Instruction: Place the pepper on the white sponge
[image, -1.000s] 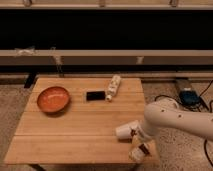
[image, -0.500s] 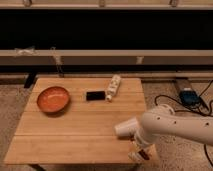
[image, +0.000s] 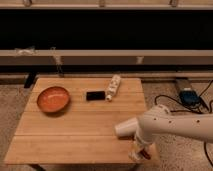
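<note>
My gripper (image: 138, 149) points down at the front right corner of the wooden table (image: 75, 131), at the end of the white arm (image: 165, 125) that reaches in from the right. A small dark red bit, the pepper (image: 145, 154), shows right at the gripper's tip. A pale patch just left of it looks like the white sponge (image: 133, 155), mostly hidden by the gripper. I cannot tell whether the pepper is held or rests on the sponge.
An orange bowl (image: 53, 99) sits at the table's left. A flat black slab (image: 95, 95) and a long white bottle (image: 114, 87) lie at the back middle. A blue box (image: 189, 96) and cables are on the floor to the right.
The arm's white body has moved a little lower over the table's front right corner. The gripper has stayed at the corner. Bowl, slab and bottle have not moved.
</note>
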